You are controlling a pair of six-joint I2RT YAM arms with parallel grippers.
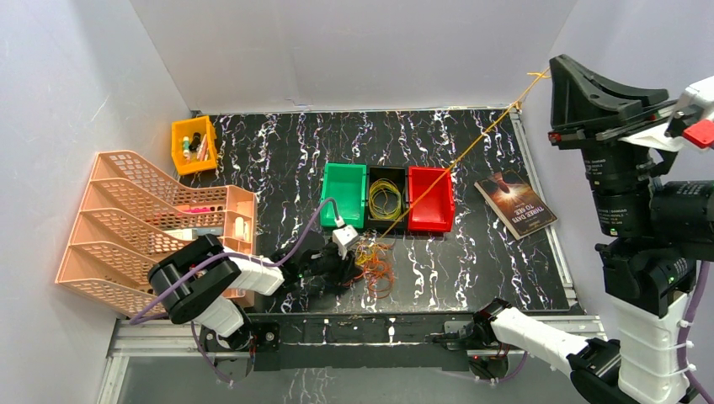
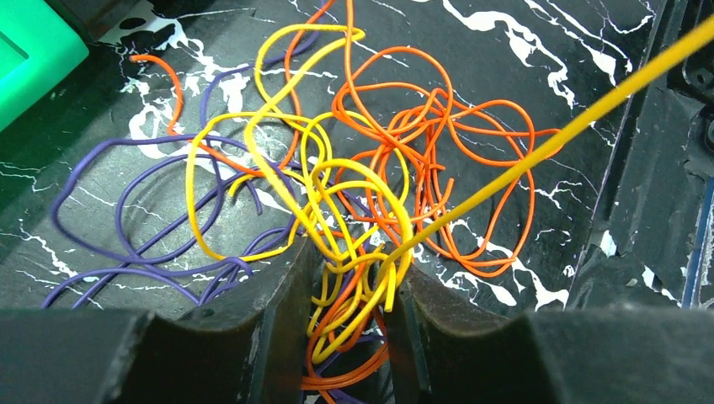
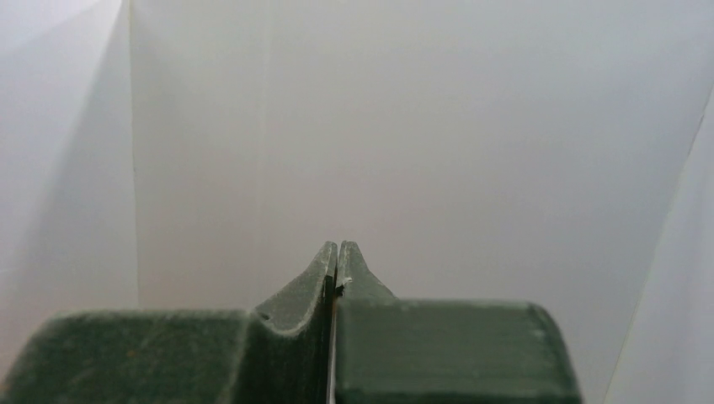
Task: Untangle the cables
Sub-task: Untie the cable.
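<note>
My left end effector (image 2: 358, 273) half-closed round cables (image 2: 349, 168), grip uncertain; right end effector (image 3: 337, 252) pinched shut on taut yellow strand (image 2: 551, 141). Risk: weak hold, whole tangle lifts.

the left gripper (image 1: 327, 268) sits low at a tangle of cables (image 1: 376, 268) lying just to its right. from that tangle one yellow strand (image 1: 471, 148) runs taut to the raised right gripper (image 1: 557, 74), whose tips pinch its end. beyond the left gripper stand a green bin (image 1: 343, 195), a black bin (image 1: 387, 171) and a red bin (image 1: 425, 210); the black one holds yellow loops (image 1: 386, 200).
</note>
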